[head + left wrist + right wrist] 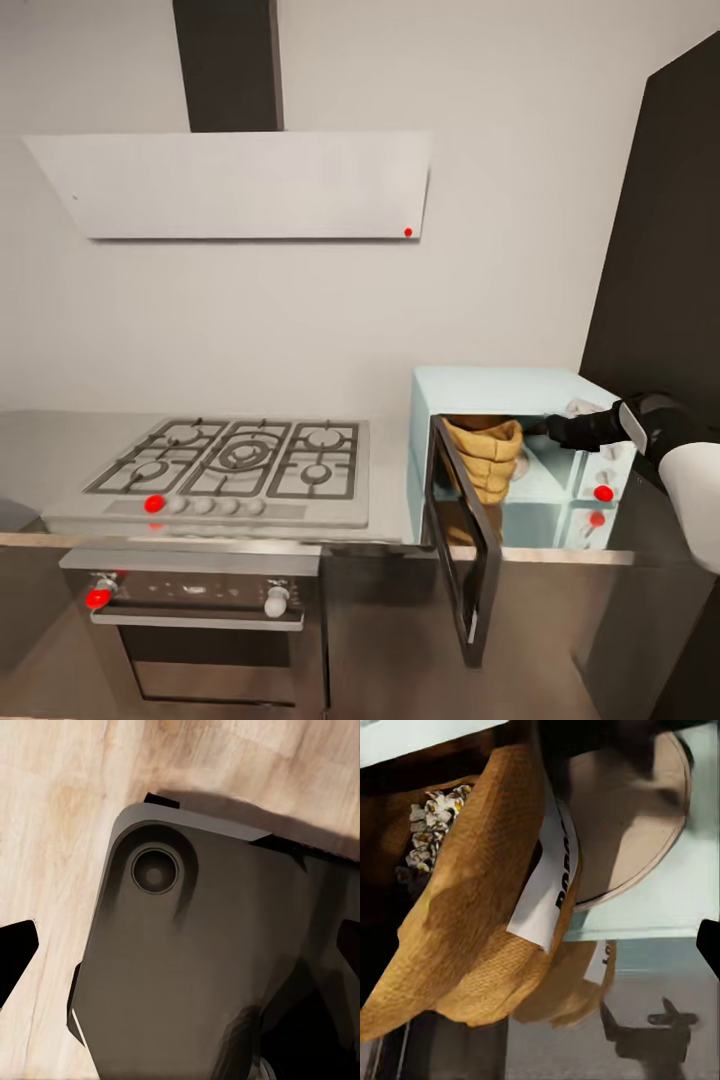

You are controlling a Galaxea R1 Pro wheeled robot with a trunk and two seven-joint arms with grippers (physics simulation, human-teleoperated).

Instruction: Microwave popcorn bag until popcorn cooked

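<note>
Inside the microwave, at the cavity's right side: right gripper reaching in level with the rim of the popcorn bag. Cannot tell how wide its fingers stand, nor whether any hold on the rim. Close beside it in the right wrist view: bag, white label, popcorn in the mouth, round turntable behind. Bag seated at the front of the cavity, next to the open door.

Likely hazards: snagging the rim on pulling back, tipping the bag and spilling popcorn; catching the bag when swinging the door shut.

Long axis near upright, mouth upward.

Left gripper spread wide, holding nothing, over the robot base and wood floor.
</note>
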